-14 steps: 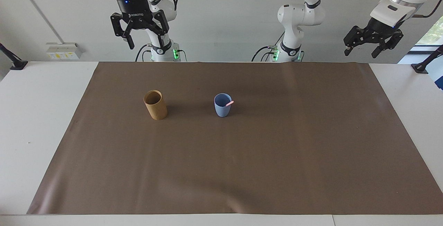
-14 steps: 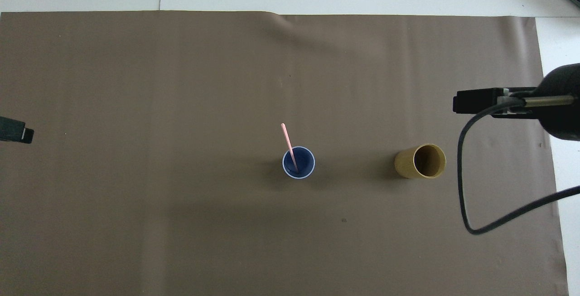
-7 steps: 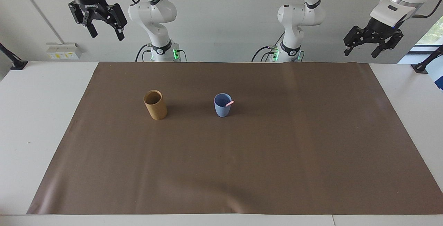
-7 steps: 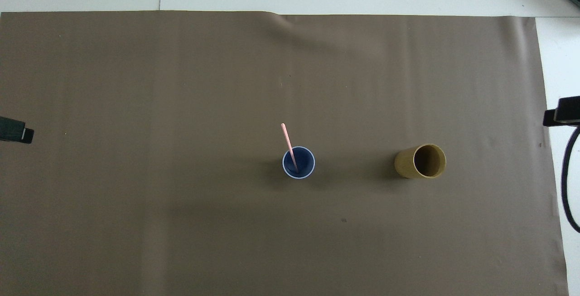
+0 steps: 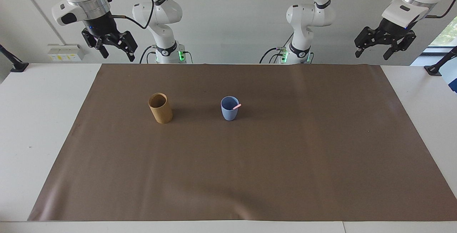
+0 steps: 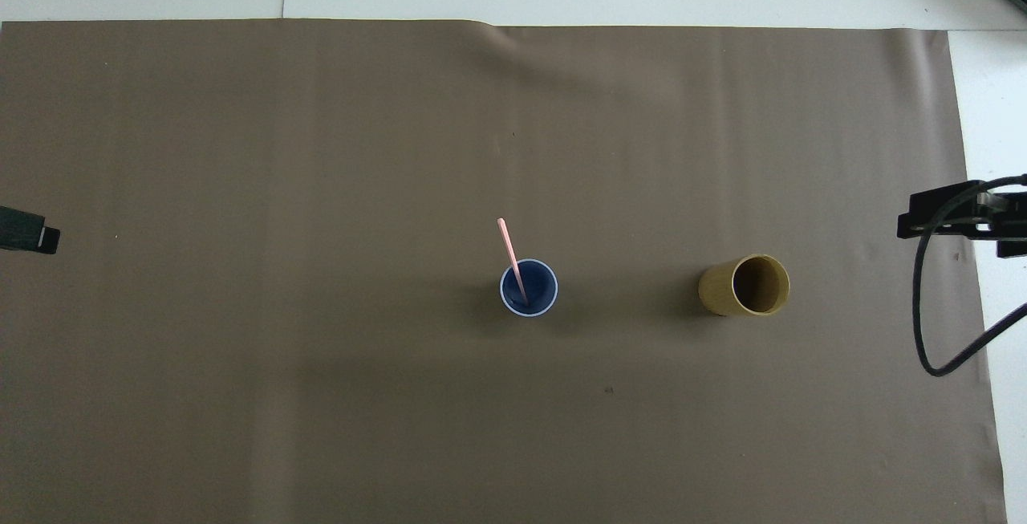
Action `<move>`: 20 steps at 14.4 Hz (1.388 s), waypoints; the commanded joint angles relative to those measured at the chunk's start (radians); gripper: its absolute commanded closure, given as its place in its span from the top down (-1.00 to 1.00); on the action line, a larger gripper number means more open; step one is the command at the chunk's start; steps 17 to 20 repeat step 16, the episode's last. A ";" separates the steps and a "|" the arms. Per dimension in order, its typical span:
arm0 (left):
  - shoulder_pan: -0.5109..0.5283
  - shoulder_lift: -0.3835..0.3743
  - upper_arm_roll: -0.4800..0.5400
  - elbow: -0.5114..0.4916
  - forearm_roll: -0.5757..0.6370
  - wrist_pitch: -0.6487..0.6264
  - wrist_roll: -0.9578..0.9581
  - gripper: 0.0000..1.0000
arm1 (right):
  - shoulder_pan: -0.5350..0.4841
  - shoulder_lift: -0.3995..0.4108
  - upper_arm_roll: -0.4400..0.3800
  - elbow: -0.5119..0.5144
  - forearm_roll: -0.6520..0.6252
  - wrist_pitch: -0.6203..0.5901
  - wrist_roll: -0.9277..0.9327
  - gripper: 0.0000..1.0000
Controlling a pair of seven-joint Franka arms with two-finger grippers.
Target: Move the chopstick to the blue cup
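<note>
My right gripper (image 5: 116,49) hangs raised, pointing down, jaws apart and empty, over the table's right-arm end; my left gripper (image 5: 373,51) waits likewise, jaws apart; the chopstick (image 6: 512,259) leans inside the blue cup (image 5: 229,111), beside the tan holder (image 5: 160,109).

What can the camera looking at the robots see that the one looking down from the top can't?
Only the facing view shows much of both arms, with the right end effector and left end effector open, raised at the table's ends. Only the overhead view shows down inside the tan cylinder, which holds nothing, and the chopstick reaching the blue cup's bottom. Both show the chopstick leaning in the blue cup on the brown mat.
</note>
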 commanded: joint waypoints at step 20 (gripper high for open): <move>0.008 -0.026 -0.010 -0.029 0.016 0.000 -0.009 1.00 | -0.039 -0.028 0.008 -0.043 -0.022 0.009 -0.088 1.00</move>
